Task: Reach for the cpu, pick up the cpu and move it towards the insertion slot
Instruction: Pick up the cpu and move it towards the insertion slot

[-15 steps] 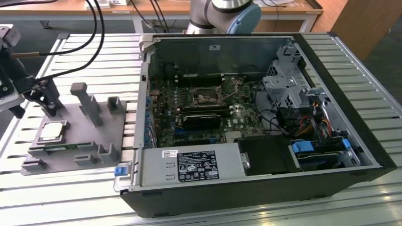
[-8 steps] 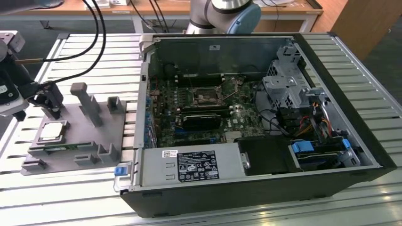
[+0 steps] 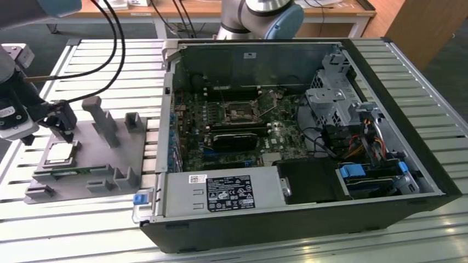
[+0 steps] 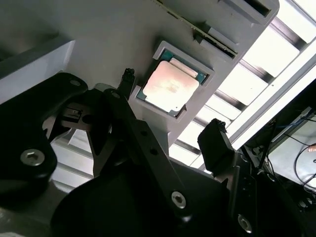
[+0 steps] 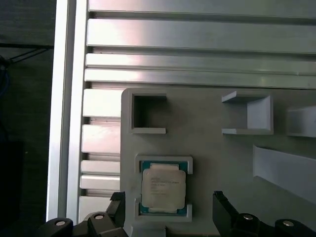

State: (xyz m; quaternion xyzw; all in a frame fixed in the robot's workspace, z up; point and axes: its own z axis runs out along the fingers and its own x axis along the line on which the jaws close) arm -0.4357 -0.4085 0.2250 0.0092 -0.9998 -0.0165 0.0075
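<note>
Cpu (image 5: 163, 187) in tray (image 5: 222, 163) recess, pincer (image 5: 168, 200) spread above; insertion slot (image 3: 239, 112) in exterior view.

Arm joint (image 3: 262, 13): silver-grey tube, pale blue round cap, twelve o'clock of the exterior view.
Cables (image 3: 113, 38): black, thin, a looping pair.
Wrist housing (image 3: 13, 125): pale grey block, nine o'clock of the exterior view.
Gripper (image 4: 170, 106): matte black linked bars.
Screws (image 4: 178, 199): silver, hex-socket heads at pivots.
Fingers (image 4: 216, 140): black, blocky tips.

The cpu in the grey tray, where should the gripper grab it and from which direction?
Probably best to take the cpu by two opposite edges, from straight above: it lies flat in a recess of the tray whose raised wall is open along those two sides.
</note>
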